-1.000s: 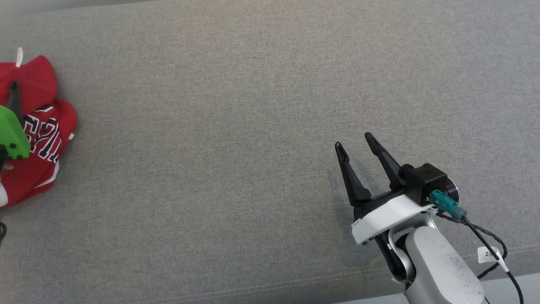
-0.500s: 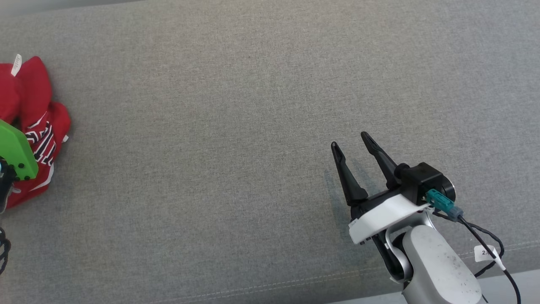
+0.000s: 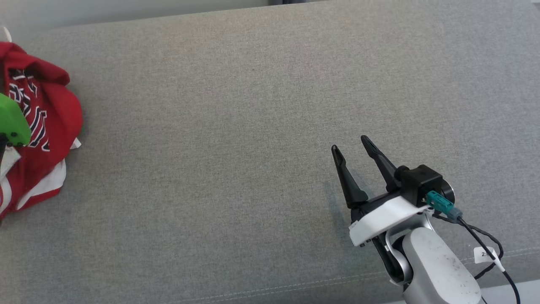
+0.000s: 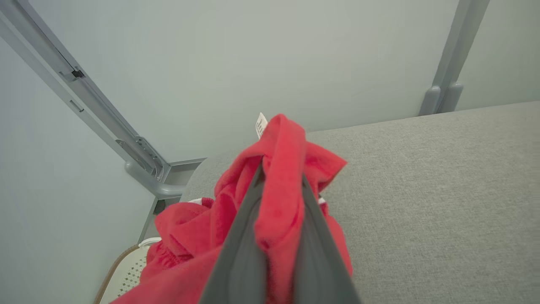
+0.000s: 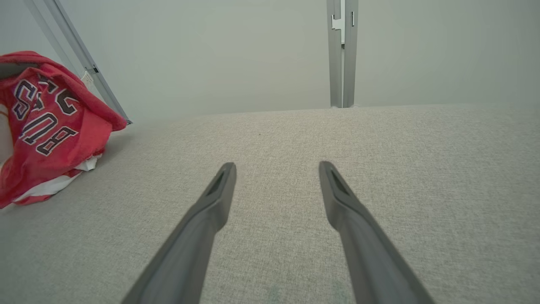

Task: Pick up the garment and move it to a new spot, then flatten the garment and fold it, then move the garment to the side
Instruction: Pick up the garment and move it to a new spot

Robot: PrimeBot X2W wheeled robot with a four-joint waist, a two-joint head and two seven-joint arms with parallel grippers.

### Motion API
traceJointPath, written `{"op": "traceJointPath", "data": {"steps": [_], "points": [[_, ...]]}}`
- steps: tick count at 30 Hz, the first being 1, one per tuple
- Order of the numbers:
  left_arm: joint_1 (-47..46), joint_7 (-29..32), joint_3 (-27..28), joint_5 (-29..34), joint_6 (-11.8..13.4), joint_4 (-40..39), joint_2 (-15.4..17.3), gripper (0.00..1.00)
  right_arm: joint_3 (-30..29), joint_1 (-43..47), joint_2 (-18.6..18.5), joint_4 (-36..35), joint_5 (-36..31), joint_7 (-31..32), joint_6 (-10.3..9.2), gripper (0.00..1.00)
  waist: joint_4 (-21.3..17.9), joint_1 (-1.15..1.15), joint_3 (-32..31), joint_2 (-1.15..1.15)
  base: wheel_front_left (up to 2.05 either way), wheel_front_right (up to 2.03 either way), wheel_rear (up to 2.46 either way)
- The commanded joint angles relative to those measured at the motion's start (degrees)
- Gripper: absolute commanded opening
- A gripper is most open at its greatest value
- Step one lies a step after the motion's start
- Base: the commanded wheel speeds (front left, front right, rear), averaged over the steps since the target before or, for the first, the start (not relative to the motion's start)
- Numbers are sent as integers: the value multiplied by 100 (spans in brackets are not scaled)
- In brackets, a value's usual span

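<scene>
The left pincer (image 4: 282,169) is clamped shut on a fold of the red garment (image 4: 185,228), which bulges up between its two dark fingers (image 4: 240,253). The right pincer (image 3: 350,144) stands wide open and holds nothing, low over the bench toward the near right.

The bench (image 3: 253,147) is a broad plane of grey woven cloth, with a stitched seam (image 3: 295,285) along its near edge. Behind it rises a pale, plain wall (image 5: 211,55). An upright grey metal post (image 5: 342,50) stands against that wall, and a slanted grey rail (image 4: 84,105) runs down to the bench's far left corner.

The garment (image 3: 46,109) sits bunched at the far left of the bench, well apart from the right pincer. In the head view a green cover (image 3: 12,122) on the left wrist shows but that pincer's fingers are out of frame past the left edge, so the grip itself cannot be read there; the left wrist view shows it plainly. The right wrist view shows the garment (image 5: 46,126) from the side: its top is held raised while its lower folds, with white trim, rest on the bench (image 5: 379,139). Dark block lettering edged in white reads clearest there. The left wrist view shows a pale perforated object with a brown rim (image 4: 126,270) below the bench corner, and a small white label (image 4: 261,124) at the garment's peak. The head view shows the right arm's black cable (image 3: 485,236) and its teal plug (image 3: 441,202).
</scene>
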Motion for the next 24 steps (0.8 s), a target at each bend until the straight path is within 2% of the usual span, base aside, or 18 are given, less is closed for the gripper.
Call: {"op": "traceJointPath", "data": {"steps": [1,11,24], "points": [[-175,-110,-110,53,-9,-122,21,0,8,74,-24,21,44,-40,0,100,-5,-1,-95,0,0,0,0],[-526,-363,-671,95,-10,-941,-64,0,4,106,-23,88,263,-61,0,100,-277,-1,-254,0,0,0,0],[-470,-136,-1253,315,39,-2392,-352,0,-103,100,-22,-42,382,-70,0,100,-968,-1,-267,0,0,0,0]]}}
